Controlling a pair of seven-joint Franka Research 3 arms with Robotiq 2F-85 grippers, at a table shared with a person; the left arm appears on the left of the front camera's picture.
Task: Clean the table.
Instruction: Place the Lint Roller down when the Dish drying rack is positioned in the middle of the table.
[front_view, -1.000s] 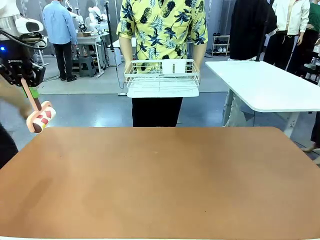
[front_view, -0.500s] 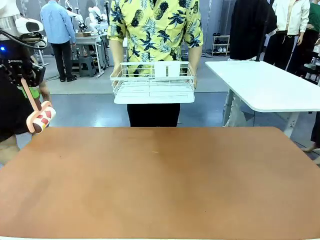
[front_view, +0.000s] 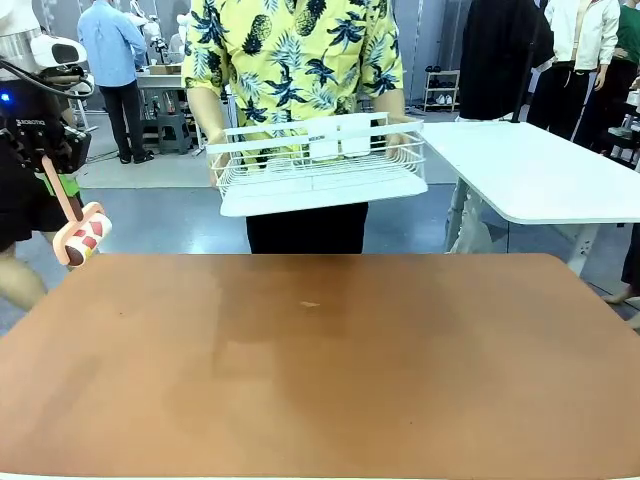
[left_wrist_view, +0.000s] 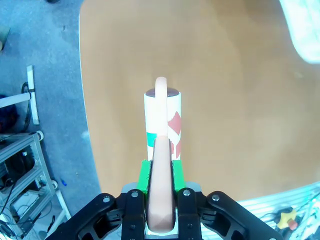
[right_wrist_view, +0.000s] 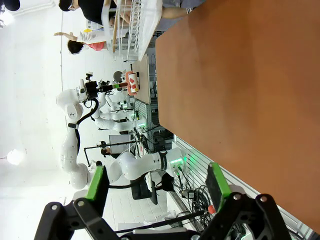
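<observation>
- Since the earlier frames the person (front_view: 295, 60) in the yellow print shirt has stepped toward the picture's left. The white wire rack (front_view: 318, 165) they carry now looks larger and sits lower. It is tilted, with its right end higher than its left.
- The robot's left hand (front_view: 60, 183) has stayed at the left side, and the lint roller (front_view: 83, 235) hangs from it as before.
- In the left wrist view the left hand (left_wrist_view: 161, 175) is clamped on the roller's peach handle, with a green pad on each side of it. The lint roller (left_wrist_view: 162, 125) points away from the camera. Its white roll carries red and green marks.
- The roll hangs at the desk's far left corner. Whether it touches the top I cannot tell.
- The desk (front_view: 320, 380), with its reddish-brown top and rounded corners, takes up the lower half of the front view. A small pale speck (front_view: 310, 304) lies on it, toward the far edge near the middle.
- The rack is in the air over the far part of the desk, not touching it. The person grips it at both ends.
- In the right wrist view the right hand (right_wrist_view: 157, 182) is spread wide, its green-padded fingers (right_wrist_view: 97, 182) well apart, with the edge of the desk (right_wrist_view: 250, 100) running between them.
- A white-topped table (front_view: 530, 170) stands behind the desk on the right.
</observation>
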